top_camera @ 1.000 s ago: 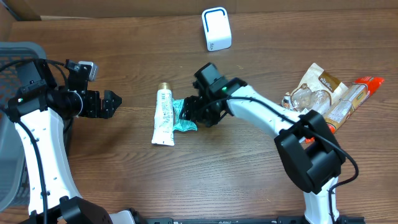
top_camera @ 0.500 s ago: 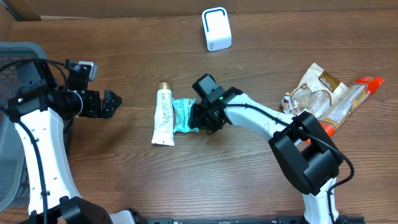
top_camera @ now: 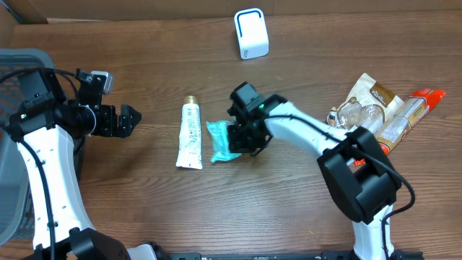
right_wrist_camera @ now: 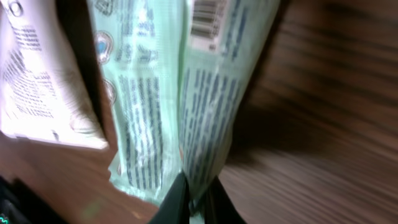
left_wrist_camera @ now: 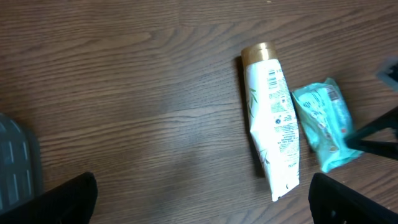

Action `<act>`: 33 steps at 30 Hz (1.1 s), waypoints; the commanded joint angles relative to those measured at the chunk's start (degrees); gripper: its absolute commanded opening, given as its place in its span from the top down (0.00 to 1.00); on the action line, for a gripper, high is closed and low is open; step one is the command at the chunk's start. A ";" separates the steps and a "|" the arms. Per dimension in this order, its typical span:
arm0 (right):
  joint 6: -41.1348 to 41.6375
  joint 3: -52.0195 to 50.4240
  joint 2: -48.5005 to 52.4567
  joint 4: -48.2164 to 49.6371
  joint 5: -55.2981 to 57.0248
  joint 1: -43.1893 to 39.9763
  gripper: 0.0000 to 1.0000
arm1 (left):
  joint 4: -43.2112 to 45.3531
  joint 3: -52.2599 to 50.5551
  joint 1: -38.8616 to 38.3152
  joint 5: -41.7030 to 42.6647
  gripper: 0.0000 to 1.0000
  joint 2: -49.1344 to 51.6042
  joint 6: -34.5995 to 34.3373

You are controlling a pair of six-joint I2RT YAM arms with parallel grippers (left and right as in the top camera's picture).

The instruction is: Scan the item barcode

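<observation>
The flat teal plastic packet [top_camera: 219,141] lies near the middle of the brown wooden table [top_camera: 144,209], its right edge pinched between the closed fingers of the right gripper [top_camera: 242,141]. In the right wrist view the two fingertips meet on the packet's lower edge, and a printed barcode [right_wrist_camera: 205,18] shows near its top. I cannot tell whether the packet is clear of the wood. Just to its left lies a white squeeze tube with a gold cap [top_camera: 190,135], cap pointing away, between the packet and the left gripper [top_camera: 132,120], which hovers with jaws wide and nothing in them. A white box scanner with a blue outline [top_camera: 251,34] stands well beyond the packet. Far right sits a heap of snack bags [top_camera: 372,105]; far left, a grey plastic basket [top_camera: 14,61]
</observation>
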 commanded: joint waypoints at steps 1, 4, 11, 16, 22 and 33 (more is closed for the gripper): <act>-23.34 6.36 -1.90 -6.62 1.51 -4.37 0.96 | 0.07 0.02 -0.48 0.85 0.00 0.35 1.05; -35.28 9.01 -1.90 -10.36 5.31 -7.19 0.95 | 0.07 0.02 -0.48 0.85 0.00 0.35 1.05; -40.46 9.11 -1.90 -6.91 6.60 -13.90 0.47 | 0.07 0.02 -0.48 0.85 0.00 0.35 1.05; -18.75 9.11 -1.90 -5.68 -0.11 -18.62 0.35 | 0.09 0.02 -0.48 0.85 0.00 0.35 1.05; 15.41 6.64 -1.88 -10.12 -7.37 -21.40 0.28 | 0.07 0.02 -0.48 0.85 0.00 0.35 1.05; 28.59 2.64 -1.88 -7.13 1.88 -13.75 0.30 | 0.07 0.02 -0.48 0.85 0.00 0.35 1.05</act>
